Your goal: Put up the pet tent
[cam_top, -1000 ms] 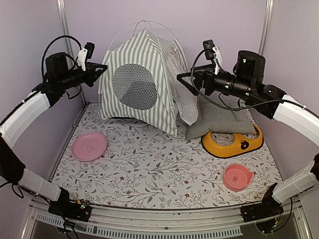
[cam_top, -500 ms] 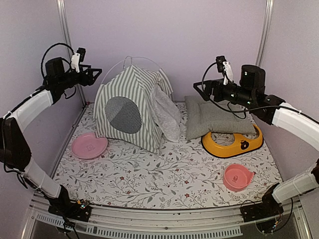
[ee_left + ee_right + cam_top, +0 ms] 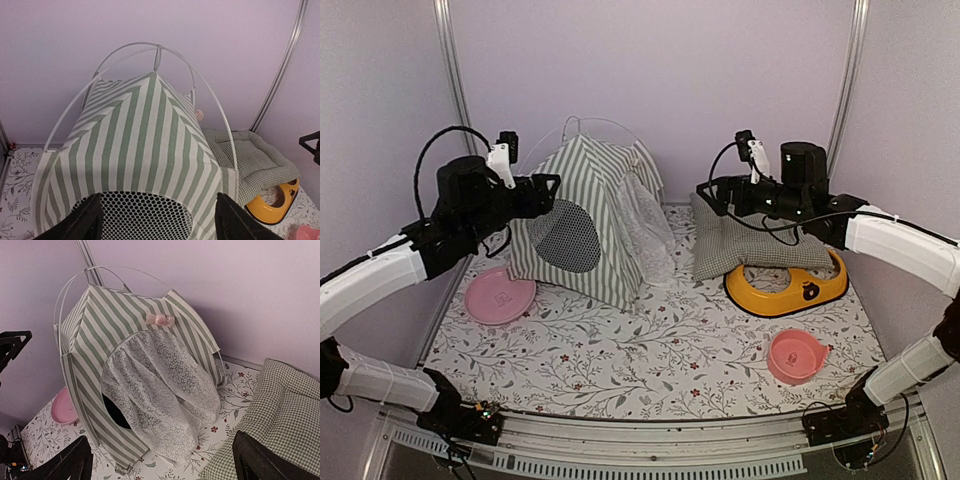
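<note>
Top: pet tent upright, rear-left on floral mat, apex up, lace door facing front-right (twd gingham cushion); L wrist: left gripper spread, empty, near mesh window; R wrist: right gripper wide, empty, facing door.

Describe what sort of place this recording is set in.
Probably a mock pet corner staged inside a robot test cell: a striped pet tent, a gingham cushion and a yellow feeding dish sit on a floral mat, enclosed by plain lilac walls.
</note>
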Robot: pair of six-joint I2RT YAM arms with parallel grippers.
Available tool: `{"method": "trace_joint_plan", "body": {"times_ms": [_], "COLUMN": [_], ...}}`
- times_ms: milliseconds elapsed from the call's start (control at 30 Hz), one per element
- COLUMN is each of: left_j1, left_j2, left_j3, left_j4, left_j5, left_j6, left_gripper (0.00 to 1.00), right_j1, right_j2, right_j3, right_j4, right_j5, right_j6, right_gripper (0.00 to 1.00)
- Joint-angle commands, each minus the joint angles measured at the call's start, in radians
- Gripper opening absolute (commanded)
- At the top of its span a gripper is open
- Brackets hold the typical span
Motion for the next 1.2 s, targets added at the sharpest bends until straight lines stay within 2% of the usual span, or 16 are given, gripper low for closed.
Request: {"method": "trace_joint_plan", "body": {"times_ms": [0,133,333,433,600,800,867,1067,1167], "left_j1": [-0.189,-0.344,-0.447,-0.453,-0.444,-0.405,-0.393,-0.376,-0.375], "left_j2": [0.007,0.098,0.315,0.446,0.557,0.653,0.659,0.594,0.542], "left_j3": [-0.029,-0.014,0.131,0.244,0.359,0.450,0.457,0.435,0.423], "left_j4": [-0.078,-0.102,-0.130,-0.194,-0.244,-0.265,-0.267,-0.152,-0.116], "left_j5": [-0.358,-0.515,-0.623,-0.713,-0.789,-0.809,-0.807,-0.757,-0.725], "left_j6": [-0.187,-0.314,-0.391,-0.454,-0.445,-0.411,-0.400,-0.217,-0.123], "left_gripper": [0.78,0.78,0.79,0.78,0.77,0.76,0.66,0.19,0.06], "right_j1": [-0.003,-0.003,-0.003,-0.003,-0.003,-0.003,-0.003,-0.003,-0.003], "right_j2": [0.006,-0.001,-0.037,-0.077,-0.104,-0.117,-0.118,-0.126,-0.126], "right_j3": [-0.009,-0.033,-0.065,-0.097,-0.115,-0.106,-0.098,-0.085,-0.077], "right_j4": [0.050,0.064,0.062,0.064,0.062,0.055,0.048,0.040,0.040], "right_j5": [-0.033,-0.042,-0.035,-0.035,-0.048,-0.060,-0.065,-0.071,-0.070], "right_j6": [0.005,0.014,0.019,0.023,0.028,0.026,0.026,0.025,0.025], "right_gripper": [0.99,0.99,0.99,0.99,0.99,0.99,0.99,0.99,0.99]}}
